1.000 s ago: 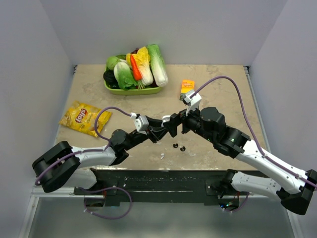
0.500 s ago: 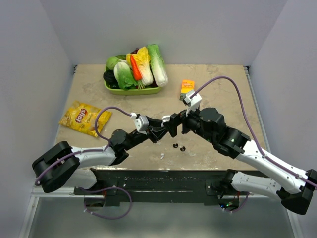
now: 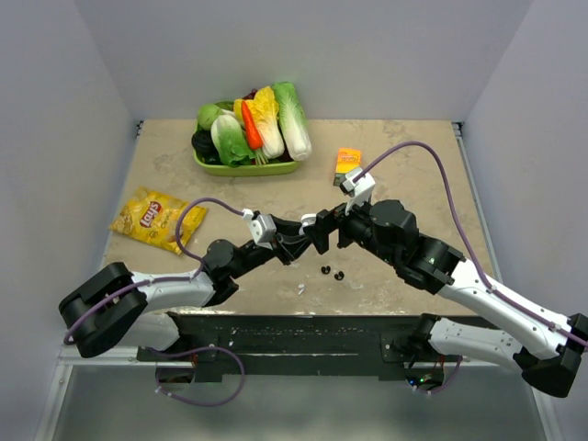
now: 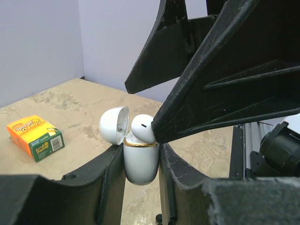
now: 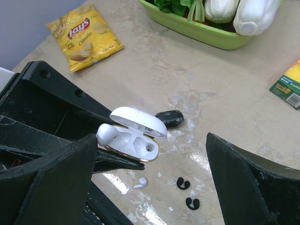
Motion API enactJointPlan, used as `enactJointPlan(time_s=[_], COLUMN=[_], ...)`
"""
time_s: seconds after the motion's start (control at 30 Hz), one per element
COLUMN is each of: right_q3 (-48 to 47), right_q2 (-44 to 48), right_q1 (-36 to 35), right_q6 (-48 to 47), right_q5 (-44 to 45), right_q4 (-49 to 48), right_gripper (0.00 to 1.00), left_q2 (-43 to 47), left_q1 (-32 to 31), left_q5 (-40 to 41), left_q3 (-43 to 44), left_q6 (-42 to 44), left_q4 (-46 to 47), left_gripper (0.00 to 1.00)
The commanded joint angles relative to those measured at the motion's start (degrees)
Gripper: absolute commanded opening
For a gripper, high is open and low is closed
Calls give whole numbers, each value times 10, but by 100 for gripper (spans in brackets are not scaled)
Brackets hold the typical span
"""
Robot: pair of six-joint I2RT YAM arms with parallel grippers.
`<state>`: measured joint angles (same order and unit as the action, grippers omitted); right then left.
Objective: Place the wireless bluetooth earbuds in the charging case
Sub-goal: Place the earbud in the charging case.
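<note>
Nothing has shifted since a second ago: both arms hold the same pose over the middle of the table. One small white wireless earbud (image 4: 143,127) sits stem-down in the glossy white, gold-rimmed charging case (image 4: 140,164). Its rounded head stands proud of the rim, beside the hinged lid, which is tipped open. The left gripper (image 4: 140,157) is clamped on the case's body, one black finger on each side, holding it upright above the table. The right gripper (image 5: 151,138) is spread wide around the case, and one of its fingertips (image 4: 173,126) appears to lie against the earbud's head. Below, on the beige marbled tabletop (image 5: 234,108), lie a second tiny white earbud (image 5: 140,183) and two small black rounded pieces (image 5: 183,183), close together. A black oval pebble-like object (image 5: 169,118) is near them. Farther off are a yellow crisp bag (image 5: 86,35), an orange-and-green carton (image 4: 35,137) and a lime-green tray of vegetables (image 5: 197,30).
</note>
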<state>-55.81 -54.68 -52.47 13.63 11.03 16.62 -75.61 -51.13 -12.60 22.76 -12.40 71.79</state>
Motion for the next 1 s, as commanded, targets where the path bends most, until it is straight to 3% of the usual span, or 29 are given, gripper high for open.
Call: enactJointPlan(time_s=[0.0,0.97], right_q3=[-20,-16], right_q2=[13,27], right_q1=[4,4], right_q6=[-2,2], right_q5=[44,61], right_q4=[7,27], right_gripper=[98,98], left_q2=[24,32], left_q1=[-2,-2], left_q5=[-8,-15], left_q3=[20,29], left_q6=[15,17], left_q4=[237,220], left_gripper=[0,0])
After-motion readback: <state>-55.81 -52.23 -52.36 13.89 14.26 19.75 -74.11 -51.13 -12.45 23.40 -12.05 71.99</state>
